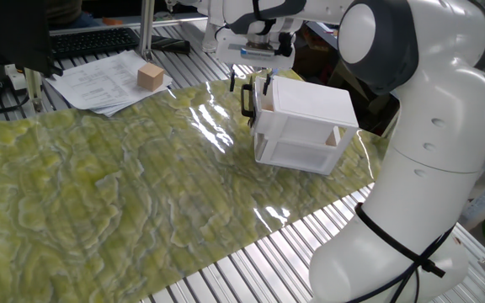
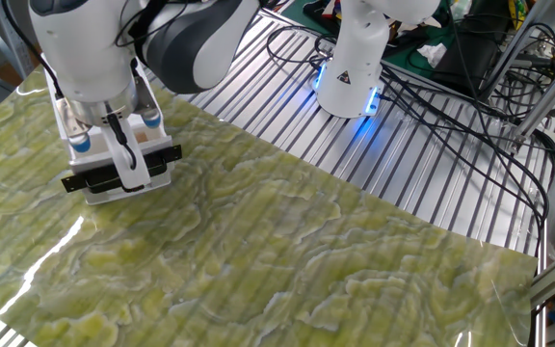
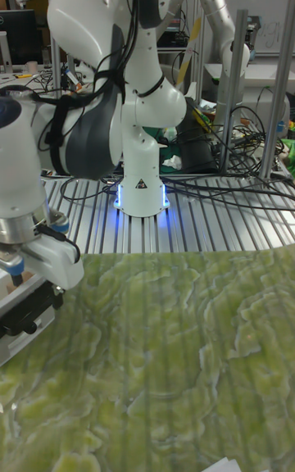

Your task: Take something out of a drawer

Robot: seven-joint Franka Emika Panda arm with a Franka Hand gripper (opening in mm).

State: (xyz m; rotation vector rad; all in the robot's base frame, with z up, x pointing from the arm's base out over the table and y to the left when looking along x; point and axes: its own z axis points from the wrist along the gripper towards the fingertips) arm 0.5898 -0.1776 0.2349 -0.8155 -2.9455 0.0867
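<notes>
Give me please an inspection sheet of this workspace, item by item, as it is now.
Surface: green marbled mat over a slatted metal table.
Job's things: white cabinet on the mat; its drawer with black handle is slightly open; cube inside visible.
Clutter: tan block on papers; keyboard behind.
Pincer: pincer above the drawer's front end, fingers apart, holding nothing visible.
Cables: black bundle on the slats beside a second arm's base.
Surroundings: lab benches, monitor, cluttered gear.
</notes>
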